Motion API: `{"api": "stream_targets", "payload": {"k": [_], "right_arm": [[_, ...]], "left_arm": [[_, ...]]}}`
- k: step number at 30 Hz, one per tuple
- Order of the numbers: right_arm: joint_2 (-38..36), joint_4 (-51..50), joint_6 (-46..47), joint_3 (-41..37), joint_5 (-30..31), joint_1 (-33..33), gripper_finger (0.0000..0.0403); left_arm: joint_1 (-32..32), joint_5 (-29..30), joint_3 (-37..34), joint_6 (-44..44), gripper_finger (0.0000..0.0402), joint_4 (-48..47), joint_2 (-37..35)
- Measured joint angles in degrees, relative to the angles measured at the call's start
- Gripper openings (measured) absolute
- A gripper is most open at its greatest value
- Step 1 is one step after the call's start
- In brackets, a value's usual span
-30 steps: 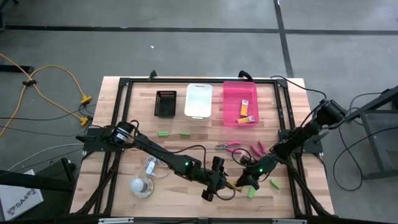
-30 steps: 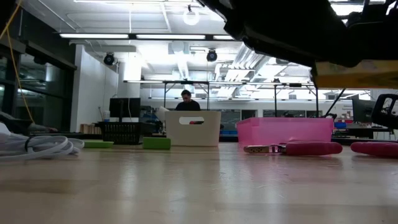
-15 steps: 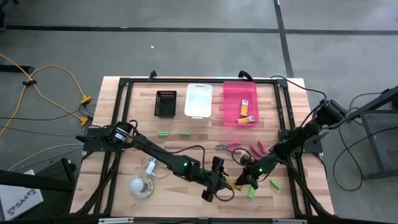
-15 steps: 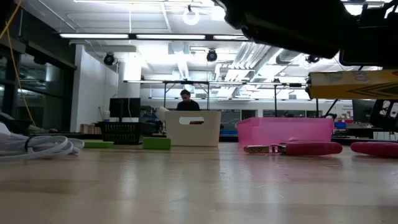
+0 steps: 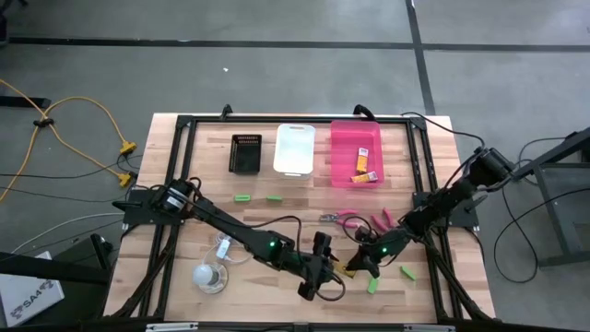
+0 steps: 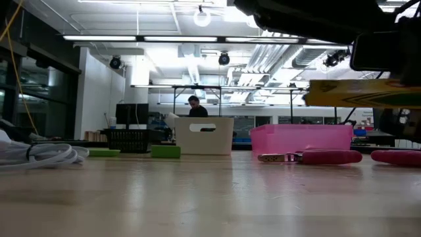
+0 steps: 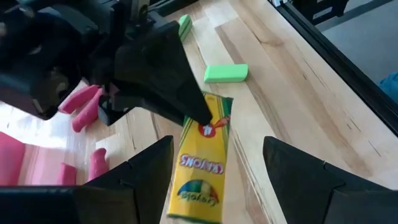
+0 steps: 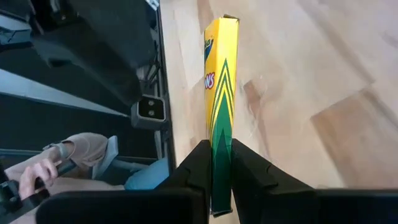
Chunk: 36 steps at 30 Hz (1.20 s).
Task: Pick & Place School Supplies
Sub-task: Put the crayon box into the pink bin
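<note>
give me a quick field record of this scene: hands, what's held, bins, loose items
right hand: shut on the crayon box, lifted off the table
left hand: open, empty, beside the crayon box
pink bin: holds two more yellow-orange packets
white bin: looks empty
black bin: contents unclear
loose on table: pink-handled pliers, green pieces
other: coiled white cord, a person in the room behind

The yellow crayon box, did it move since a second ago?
Yes. The right gripper, jaws shut on the crayon box, has carried it a little toward the table's middle and leveled it out; in the low view it slid left. The left gripper stays open close beside it. The pink bin, pliers and green pieces stayed put.
</note>
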<state>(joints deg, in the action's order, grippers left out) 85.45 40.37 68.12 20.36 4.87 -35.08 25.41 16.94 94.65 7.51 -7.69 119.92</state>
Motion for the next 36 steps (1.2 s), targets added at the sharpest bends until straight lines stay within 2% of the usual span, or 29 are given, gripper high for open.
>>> {"api": "stream_targets", "payload": {"k": [18,27,31,36], "right_arm": [[0.0,0.7,-8.5,0.0,-2.4,9.3,0.0035],[-0.1,4.6,-13.4,0.0,-7.4,15.8,0.0035],[-2.1,5.5,-16.1,0.0,-9.6,19.0,0.0035],[-7.7,1.9,-20.2,0.0,-10.3,23.1,0.0035]], "left_arm": [[1.1,0.8,0.0,0.2,0.0239,0.0,0.0],[1.1,0.8,0.0,0.0,0.0239,0.0,0.0],[1.1,0.8,0.0,0.0,0.0239,0.0,0.0],[1.1,0.8,0.0,-0.4,0.0239,0.0,0.0]]}}
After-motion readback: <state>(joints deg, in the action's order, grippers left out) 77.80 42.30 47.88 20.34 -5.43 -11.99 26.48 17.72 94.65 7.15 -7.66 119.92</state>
